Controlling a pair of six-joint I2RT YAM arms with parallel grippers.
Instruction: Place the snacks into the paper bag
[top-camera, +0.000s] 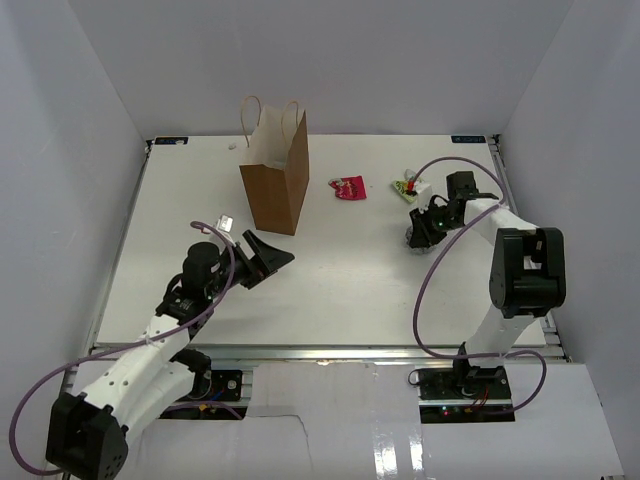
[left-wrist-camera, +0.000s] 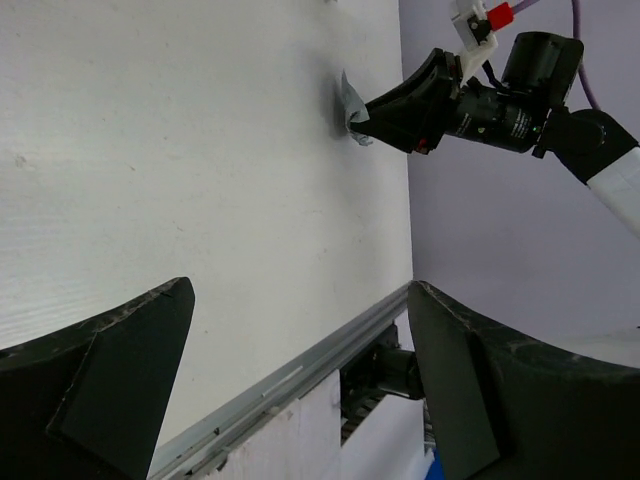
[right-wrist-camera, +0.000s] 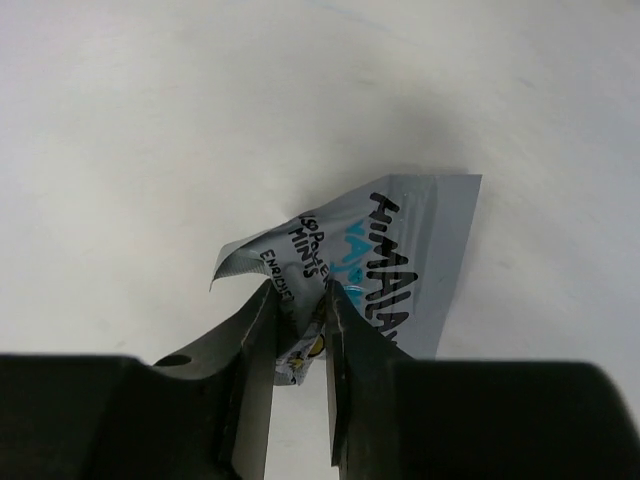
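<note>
The brown paper bag (top-camera: 275, 178) stands upright at the far left-centre, its mouth open. My right gripper (top-camera: 416, 238) is down at the table and shut on a silver-grey packet with blue print (right-wrist-camera: 410, 250). The jaws pinch its crumpled edge (right-wrist-camera: 300, 300). The left wrist view shows that gripper (left-wrist-camera: 362, 122) and the packet (left-wrist-camera: 347, 104) from afar. My left gripper (top-camera: 268, 258) is open and empty, just in front of the bag's base, its fingers (left-wrist-camera: 110, 370) spread wide. A red-pink packet (top-camera: 348, 187) and a yellow-green packet (top-camera: 405, 186) lie on the table.
White walls close in the table on three sides. A metal rail (left-wrist-camera: 290, 375) runs along the near edge. The right arm's purple cable (top-camera: 425, 290) loops over the table's right side.
</note>
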